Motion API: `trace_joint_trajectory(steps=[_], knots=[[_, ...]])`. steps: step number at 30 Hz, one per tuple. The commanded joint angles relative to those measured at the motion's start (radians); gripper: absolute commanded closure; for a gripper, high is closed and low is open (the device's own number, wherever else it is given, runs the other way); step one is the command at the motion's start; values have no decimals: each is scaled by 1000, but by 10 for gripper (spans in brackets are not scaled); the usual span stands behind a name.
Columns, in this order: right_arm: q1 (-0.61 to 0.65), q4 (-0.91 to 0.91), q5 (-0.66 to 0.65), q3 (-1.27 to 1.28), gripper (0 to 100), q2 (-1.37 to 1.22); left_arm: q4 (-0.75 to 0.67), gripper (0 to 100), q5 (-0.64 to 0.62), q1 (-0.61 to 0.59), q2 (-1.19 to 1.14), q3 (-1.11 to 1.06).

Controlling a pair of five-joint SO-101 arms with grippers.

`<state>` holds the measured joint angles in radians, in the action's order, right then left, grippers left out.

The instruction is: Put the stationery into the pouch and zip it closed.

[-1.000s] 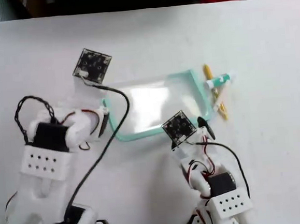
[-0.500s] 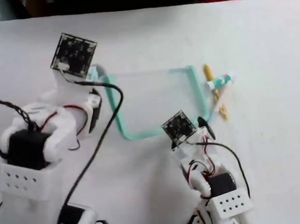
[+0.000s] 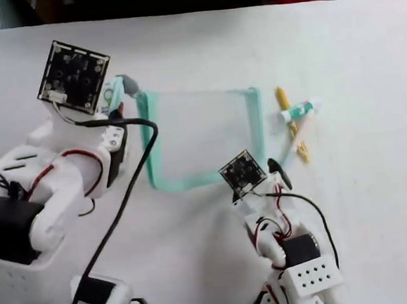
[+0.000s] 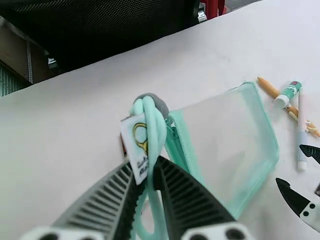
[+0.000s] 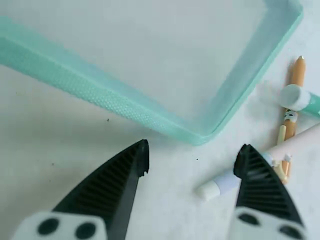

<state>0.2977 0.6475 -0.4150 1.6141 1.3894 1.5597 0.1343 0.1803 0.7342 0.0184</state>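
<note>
A clear pouch (image 3: 202,134) with mint-green edging lies on the white table. My left gripper (image 4: 146,175) is shut on the pouch's mint loop strap (image 4: 145,125) at its zipper end, lifted off the table; the strap (image 3: 117,90) shows beside the left wrist camera. My right gripper (image 5: 192,160) stands open just off the pouch's near corner (image 5: 205,132), with nothing between its fingers. Beside the pouch lie an orange pencil (image 3: 290,124), a glue stick (image 3: 299,109) and a white pen (image 5: 250,160).
The table's far edge (image 3: 192,12) meets dark furniture. A black cable (image 3: 132,186) runs from the left arm across the table near the pouch's left side. Open table lies to the right of the stationery.
My left arm has risen and pulled left with the strap, dragging the pouch slightly across the table. The right arm has stayed still.
</note>
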Motion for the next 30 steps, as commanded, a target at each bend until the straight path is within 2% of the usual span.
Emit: trace_joint_trajectory(steps=[1,8,13,17,23,30], knots=[[-2,-22,-9,-6,719,13,44,977,8,7,24,104],[-1,-22,-9,-6,719,13,112,977,5,12,27,233],[1,-22,-9,-6,719,13,149,977,3,120,24,295],[-1,-22,-9,-6,719,13,140,977,3,186,24,296],[-1,-22,-9,-6,719,13,98,977,3,200,24,302],[-1,-22,-9,-6,719,13,68,977,-18,200,-1,489]])
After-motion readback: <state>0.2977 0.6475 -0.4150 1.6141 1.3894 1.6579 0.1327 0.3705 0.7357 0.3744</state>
